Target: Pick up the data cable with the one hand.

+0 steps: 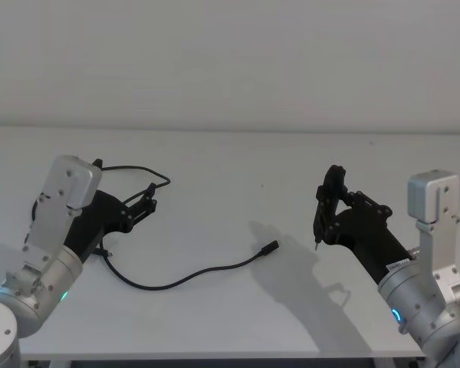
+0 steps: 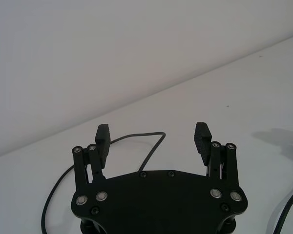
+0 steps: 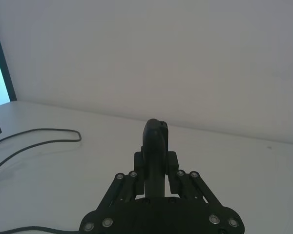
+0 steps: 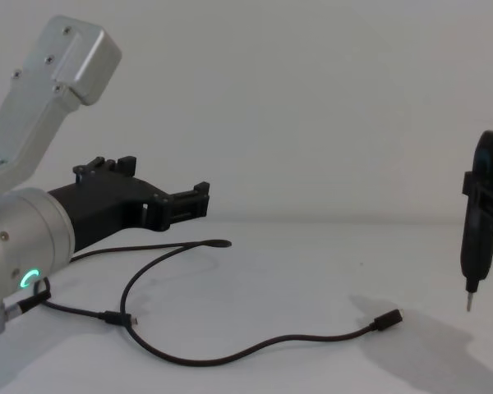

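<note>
— Cable [image 1: 207,270]: how does it look?
— Thin, black and limp. It lies flat on the white table [image 1: 238,153]. From a small rectangular plug [image 1: 270,247] near the middle it snakes back toward the left arm and passes under it. Then it curls into a loop beyond the left hand [image 1: 148,198].
— Is that hand holding it?
— No. Its two fingers [image 2: 103,139] are spread wide with nothing between them. It hovers above the table, pointing toward the loop.
— What does the chest view add?
— A green ring [image 4: 29,279] glowing on the left arm's silver cylinder, and the hand raised clear of the cord. From the left wrist, the loop shows just past the spread fingertips.
— And the right hand [image 3: 156,163]?
— Well apart, on the right side. It is closed around a slim dark tool [image 4: 476,222], held upright above the table with its thin metal tip down. Its wrist view catches the cable far off.
</note>
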